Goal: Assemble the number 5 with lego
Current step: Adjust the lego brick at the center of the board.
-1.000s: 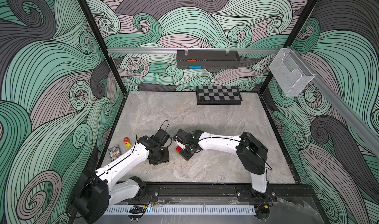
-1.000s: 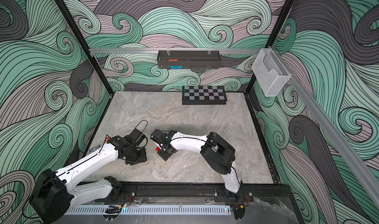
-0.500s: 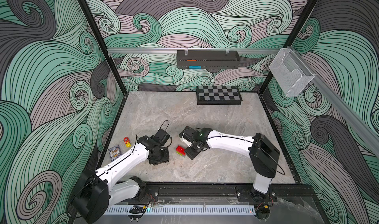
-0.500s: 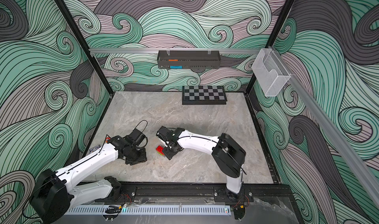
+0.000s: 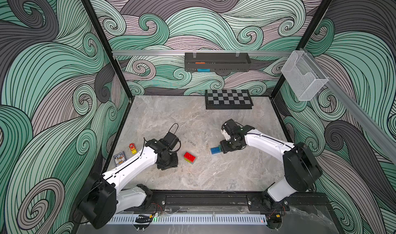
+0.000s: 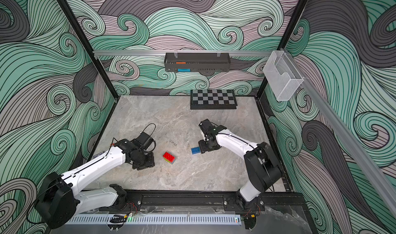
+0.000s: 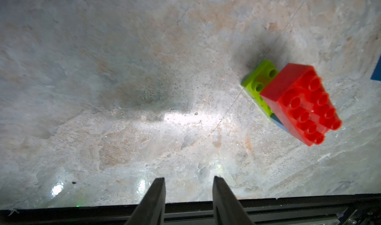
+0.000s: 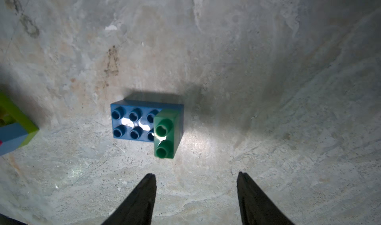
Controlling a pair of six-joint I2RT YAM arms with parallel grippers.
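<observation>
While the red brick sits on top of a lime green brick, with a light blue brick peeking out underneath, this small stack rests on the marble table between the two arms, just beside the left claw. The left wrist view shows that claw's two fingers partly open, holding nothing, low over bare table.

The dark blue brick lies flat on the table (studs up), well apart from the red stack, with a small dark green brick pressed onto one end so that it overhangs the blue brick's edge. The right claw hangs just beside this pair, its fingers spread apart and released, touching neither brick. In both top views the dark green brick is mostly hidden by the claw.

Near the left wall lie a red-and-yellow toy car and a patterned card box. A folded chessboard lies at the back of the table.
</observation>
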